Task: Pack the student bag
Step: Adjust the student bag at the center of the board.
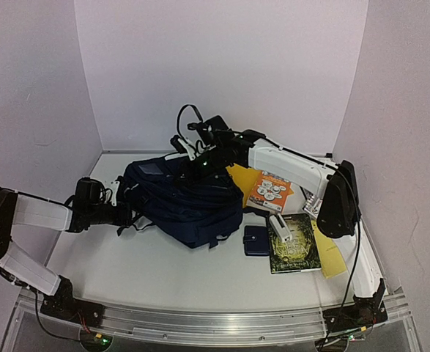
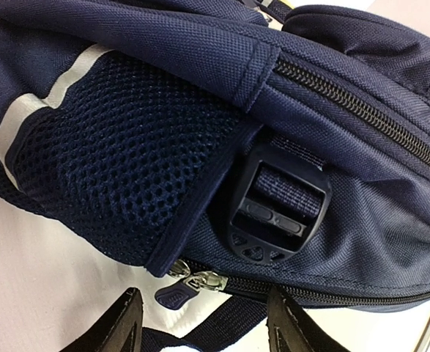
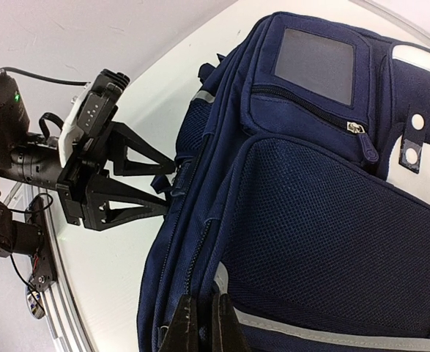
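Note:
The student bag lies on its side in the middle of the table, navy with pale stripes. My left gripper is at its left end, open. In the left wrist view the fingers stand apart just short of a metal zipper slider with a navy pull tab, under a black buckle and a mesh side pocket; nothing is between them. My right gripper is shut, pinching a fold of bag fabric beside a zipper. The right wrist view also catches the left gripper at the bag's edge.
To the right of the bag lie an orange booklet, a dark book, a yellow envelope, a small navy wallet and a small white object. White walls close in the back and sides.

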Controlling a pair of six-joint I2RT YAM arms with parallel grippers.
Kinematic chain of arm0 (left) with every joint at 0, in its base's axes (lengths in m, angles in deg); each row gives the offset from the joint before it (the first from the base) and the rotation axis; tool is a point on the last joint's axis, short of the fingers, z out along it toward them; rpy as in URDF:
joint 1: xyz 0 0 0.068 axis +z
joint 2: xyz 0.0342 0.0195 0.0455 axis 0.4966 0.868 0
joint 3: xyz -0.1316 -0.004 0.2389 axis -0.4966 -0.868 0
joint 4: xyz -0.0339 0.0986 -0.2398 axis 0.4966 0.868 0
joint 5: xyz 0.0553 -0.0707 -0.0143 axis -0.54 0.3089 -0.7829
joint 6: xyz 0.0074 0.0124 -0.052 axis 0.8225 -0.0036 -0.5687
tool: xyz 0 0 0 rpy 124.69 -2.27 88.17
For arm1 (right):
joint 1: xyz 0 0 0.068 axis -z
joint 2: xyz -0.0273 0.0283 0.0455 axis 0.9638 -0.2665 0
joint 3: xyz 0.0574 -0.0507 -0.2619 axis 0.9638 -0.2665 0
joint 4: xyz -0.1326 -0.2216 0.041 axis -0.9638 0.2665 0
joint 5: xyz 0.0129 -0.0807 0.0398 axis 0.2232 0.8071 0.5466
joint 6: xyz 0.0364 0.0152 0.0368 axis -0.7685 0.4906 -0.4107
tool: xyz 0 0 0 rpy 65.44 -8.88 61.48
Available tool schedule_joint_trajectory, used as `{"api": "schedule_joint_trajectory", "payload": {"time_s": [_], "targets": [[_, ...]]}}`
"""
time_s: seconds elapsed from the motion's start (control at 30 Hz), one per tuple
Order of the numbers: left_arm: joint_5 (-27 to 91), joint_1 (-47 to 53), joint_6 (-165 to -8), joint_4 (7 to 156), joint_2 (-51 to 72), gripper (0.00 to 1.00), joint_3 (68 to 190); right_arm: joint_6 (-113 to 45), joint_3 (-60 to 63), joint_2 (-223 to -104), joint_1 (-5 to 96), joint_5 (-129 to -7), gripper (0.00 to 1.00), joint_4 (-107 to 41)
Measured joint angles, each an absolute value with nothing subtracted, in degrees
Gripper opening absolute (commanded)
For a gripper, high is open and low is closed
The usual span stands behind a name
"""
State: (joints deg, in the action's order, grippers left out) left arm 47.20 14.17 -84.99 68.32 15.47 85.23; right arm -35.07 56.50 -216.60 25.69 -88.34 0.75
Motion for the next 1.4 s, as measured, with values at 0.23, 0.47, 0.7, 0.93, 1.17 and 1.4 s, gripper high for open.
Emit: {"api": "schedule_joint_trajectory", "payload": {"time_s": [0.23, 0.47, 0.7, 0.93, 1.17, 1.4], "targets": [[47.65, 13.63, -83.74, 68.1, 17.61, 0.5, 87.0, -35.09, 56.52, -216.6, 25.97, -88.53, 0.0, 0.81], [49.57, 13.59, -82.45, 68.09, 16.16, 0.55, 86.96, -35.08, 56.61, -216.59, 26.41, -88.85, 0.0, 0.82], [49.88, 13.59, -82.64, 68.57, 11.07, 0.57, 86.92, -35.07, 56.63, -216.53, 26.65, -89.06, 0.0, 0.83], [49.74, 13.59, -83.29, 71.36, 14.54, 0.51, 87.89, -35.07, 56.96, -216.31, 27.25, -89.25, 0.0, 1.05], [50.89, 13.59, -83.46, 71.84, 17.44, 0.52, 89.16, -35.07, 57.64, -216.16, 28.42, -89.25, 0.0, 1.14], [50.82, 13.59, -82.58, 72.89, 22.76, 0.4, 92.92, -35.39, 58.11, -216.14, 29.25, -89.72, 0.0, 1.24]]}}
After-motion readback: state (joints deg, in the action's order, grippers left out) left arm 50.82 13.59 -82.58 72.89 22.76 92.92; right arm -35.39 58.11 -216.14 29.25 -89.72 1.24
